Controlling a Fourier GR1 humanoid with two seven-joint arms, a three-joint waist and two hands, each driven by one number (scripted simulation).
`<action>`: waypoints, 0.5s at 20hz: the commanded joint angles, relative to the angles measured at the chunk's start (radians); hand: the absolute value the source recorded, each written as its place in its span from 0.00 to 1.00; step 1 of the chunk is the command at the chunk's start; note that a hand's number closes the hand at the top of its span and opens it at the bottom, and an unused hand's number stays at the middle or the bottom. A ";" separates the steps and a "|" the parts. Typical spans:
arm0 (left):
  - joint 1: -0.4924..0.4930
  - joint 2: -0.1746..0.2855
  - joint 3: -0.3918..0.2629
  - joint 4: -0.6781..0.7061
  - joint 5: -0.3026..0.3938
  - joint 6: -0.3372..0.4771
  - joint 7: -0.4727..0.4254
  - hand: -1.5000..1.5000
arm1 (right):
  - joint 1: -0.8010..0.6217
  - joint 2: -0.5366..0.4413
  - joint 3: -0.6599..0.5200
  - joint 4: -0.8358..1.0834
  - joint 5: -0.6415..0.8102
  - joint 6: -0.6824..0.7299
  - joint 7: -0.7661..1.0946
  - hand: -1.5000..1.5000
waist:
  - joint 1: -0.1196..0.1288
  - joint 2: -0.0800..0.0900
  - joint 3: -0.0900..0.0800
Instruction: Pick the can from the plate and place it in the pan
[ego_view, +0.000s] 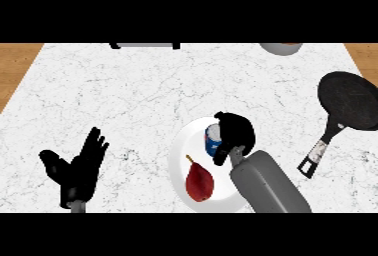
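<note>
I have one view only, set at my head. It looks steeply down on the bench (133, 85) from fairly near, facing away from my body. It is unmirrored, so my right hand (235, 131) shows rightward.

The plate (181, 150) lies on the counter (148, 85), near its front edge. On it, the can (212, 141) sits at the back, with the right hand (236, 131) curled round it, and the pear (198, 182) lies in front. The pan (353, 102) lies well to the right, its handle pointing front-left. The left hand (77, 170) rests far left.
</note>
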 joint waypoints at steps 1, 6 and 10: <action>0.044 -0.027 -0.035 -0.079 -0.035 0.052 0.041 0.50 | -0.046 -0.016 0.004 0.088 0.022 -0.023 -0.152 1.00 | 0.007 0.001 0.000; -0.013 -0.019 0.012 0.005 -0.040 0.010 0.023 0.50 | -0.001 0.002 0.057 0.097 0.069 -0.129 -0.173 1.00 | -0.001 0.000 0.000; 0.010 -0.049 0.011 0.020 -0.041 -0.022 -0.022 0.50 | 0.007 0.002 0.024 0.143 0.118 -0.144 -0.239 1.00 | -0.001 0.000 0.000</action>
